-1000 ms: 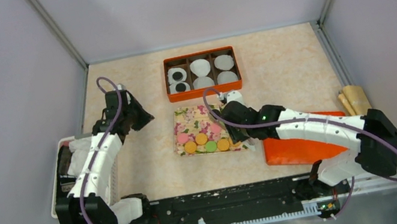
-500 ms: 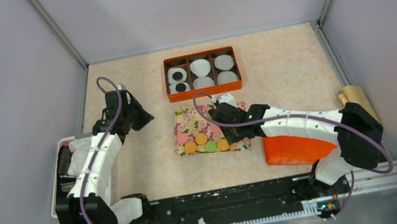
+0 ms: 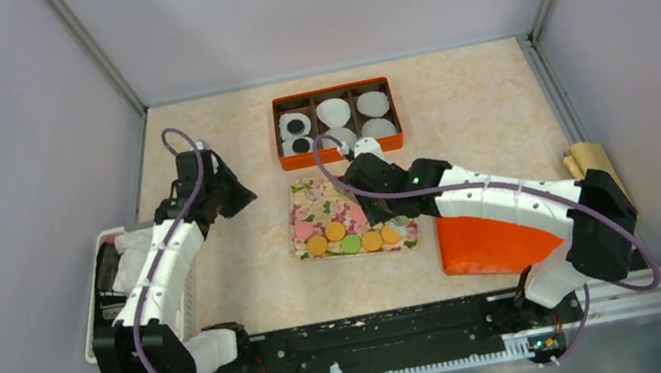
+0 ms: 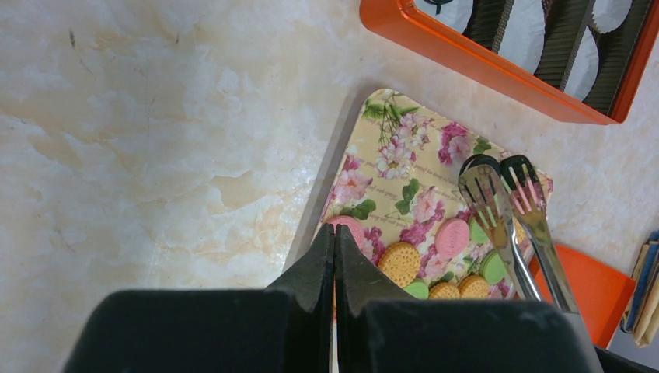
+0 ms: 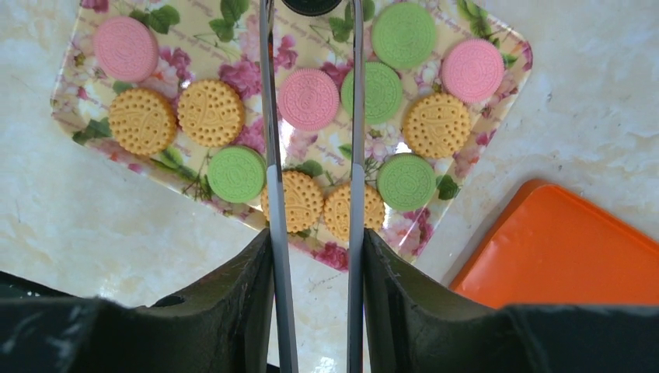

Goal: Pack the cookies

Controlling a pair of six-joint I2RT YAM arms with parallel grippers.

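Pink, green and orange cookies (image 3: 350, 236) lie on a floral tray (image 3: 310, 208); they also show in the right wrist view (image 5: 308, 98). My right gripper (image 3: 367, 172) (image 5: 315, 237) is shut on metal tongs (image 5: 271, 155), held above the tray's far side. A black cookie (image 5: 311, 5) sits between the tong tips at the frame's top edge. The orange box (image 3: 331, 91) holds white paper cups; its two left cups carry black cookies (image 3: 296, 126). My left gripper (image 3: 242, 199) (image 4: 334, 233) is shut and empty, left of the tray.
An orange lid (image 3: 489, 246) lies right of the tray, under my right arm. A white basket (image 3: 95, 317) stands at the left edge. Brown paper rolls (image 3: 591, 161) lie at the right wall.
My right arm has carried the tongs from the tray's near right corner toward the box, uncovering more orange cookies. The left arm has not moved.
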